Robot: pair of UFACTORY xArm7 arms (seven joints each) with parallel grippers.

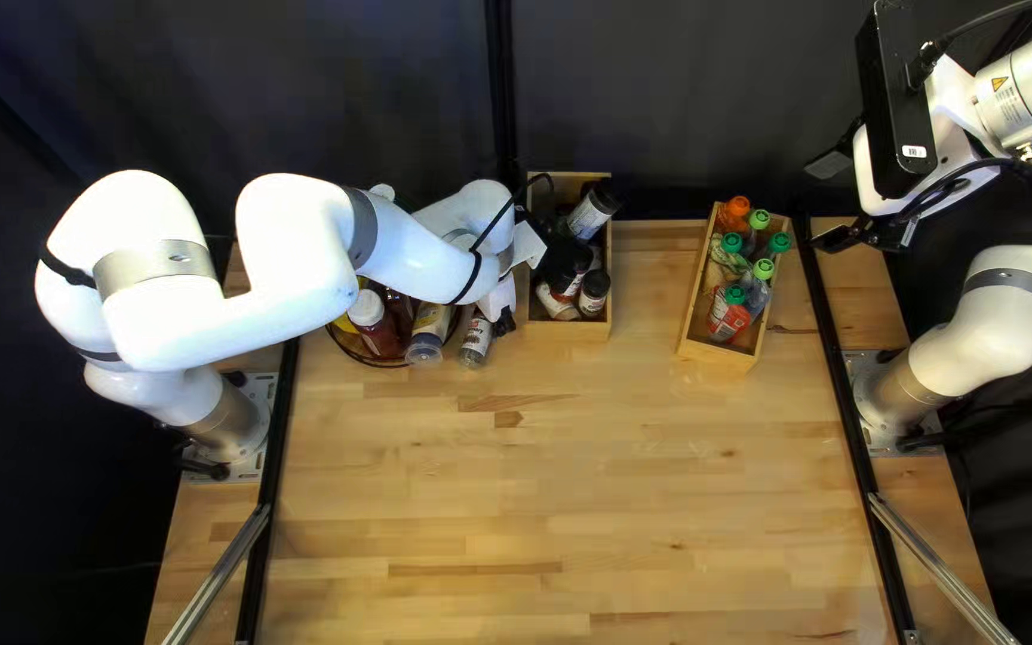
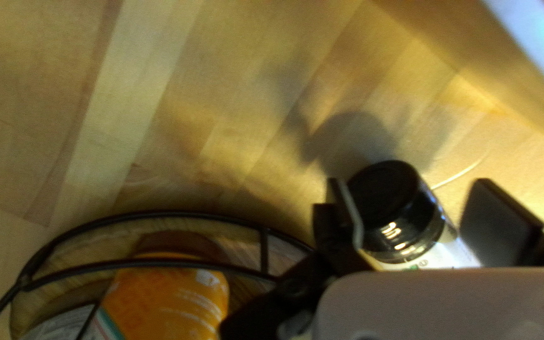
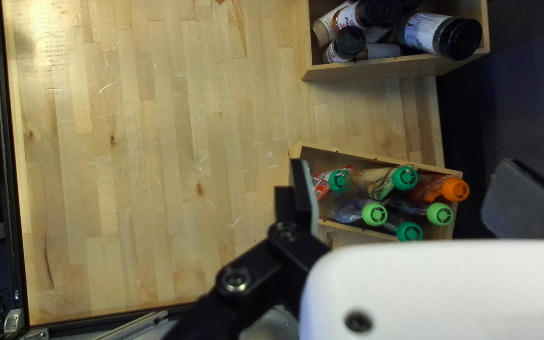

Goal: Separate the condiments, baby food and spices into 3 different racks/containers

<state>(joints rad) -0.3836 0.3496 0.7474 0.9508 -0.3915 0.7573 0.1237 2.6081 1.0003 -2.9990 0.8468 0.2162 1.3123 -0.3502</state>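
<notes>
Basket (image 2: 158, 214) stands beside left tool (image 1: 504, 320), closed on bottle (image 2: 398, 211); right tool (image 1: 830, 201) open.

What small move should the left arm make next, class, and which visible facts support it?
Probably keep the left gripper closed on the black-capped jar and carry it toward the wooden box. Its fingers press on either side of the jar, so it's already gripped. The wooden box nearby holds other dark-capped jars, so it seems the likely destination.
</notes>
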